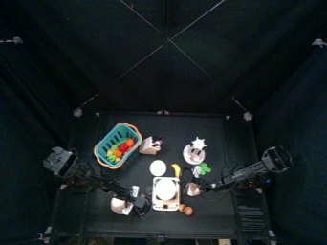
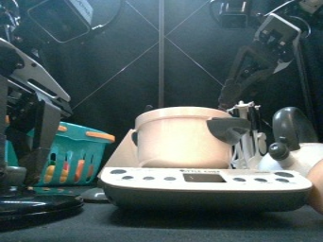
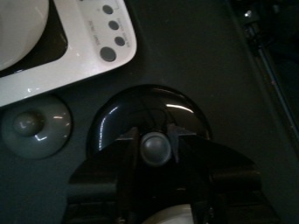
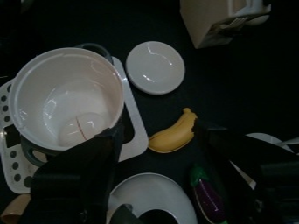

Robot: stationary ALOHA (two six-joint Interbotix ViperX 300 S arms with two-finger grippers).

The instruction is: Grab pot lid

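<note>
Left gripper (image 3: 156, 157): jaws spread, one on each side of the lid's knob; I cannot tell whether they touch it.
Knob (image 3: 156, 145): grey, round, at the lid's centre, between the two jaws.
Pot lid (image 3: 131, 107): dark and glossy in the left wrist view, lying flat on the table directly beneath the left gripper; in the top view a dark disc in the lower left of the table (image 1: 124, 204); in the front view a low dark disc in the lower left corner (image 2: 28, 210).
Small grey round thing (image 3: 35, 128): just beside the lid, apart from it.
White cooker (image 2: 202, 181): wide base with a row of buttons, lower middle of the front view, near the lid.
Cream pot (image 2: 180, 135): sits in the cooker, open and with something pale showing inside in the right wrist view.
Teal basket (image 1: 118, 144): upper left of the table in the top view, holding orange and green things.
Right gripper (image 4: 163, 179): jaws wide apart, holding nothing, above a white plate (image 4: 156, 66), a banana (image 4: 176, 136) and a purple eggplant (image 4: 208, 198), on the cooker's right in the top view.
</note>
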